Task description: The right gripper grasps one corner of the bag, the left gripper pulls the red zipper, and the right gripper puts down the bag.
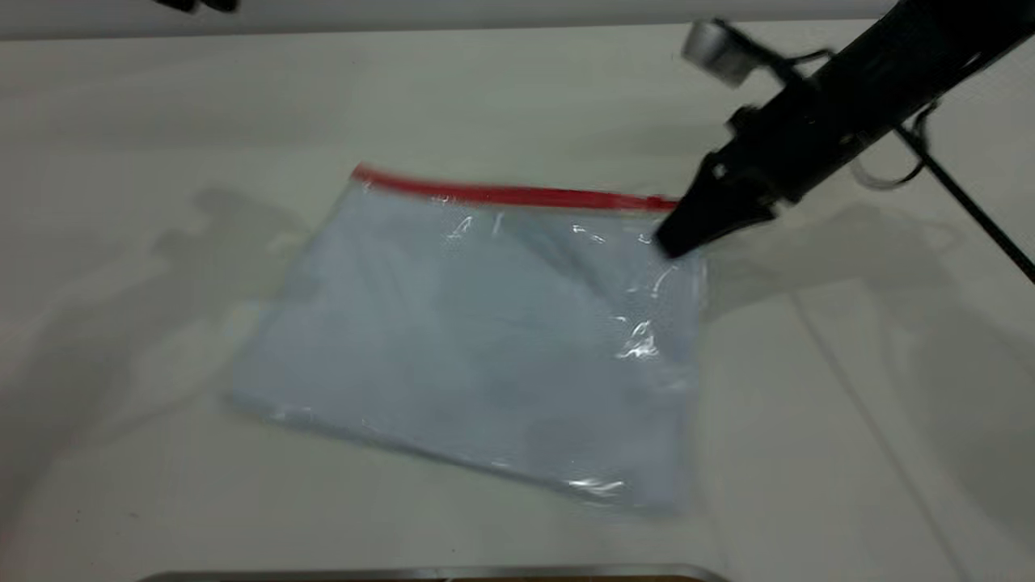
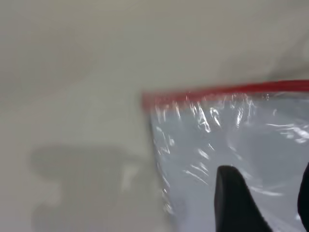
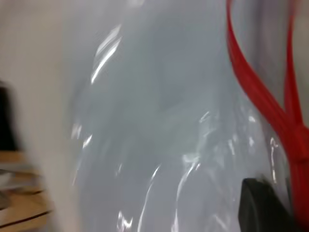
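Observation:
The bag, a clear pouch with pale blue-white sheets inside, lies on the white table. The red zipper runs along its far long edge. My right gripper is shut on the corner of the bag, at the strip's right end. In the right wrist view one finger sits against the plastic, beside the red zipper, which forks into two lines. In the left wrist view my left gripper is open, over the bag near the end of the red zipper. The slider shows on the zipper, beside my right gripper.
The right arm's black cord trails over the table at the right. A metal-edged object lies along the near edge. Dark parts show at the top left edge. White table surrounds the bag.

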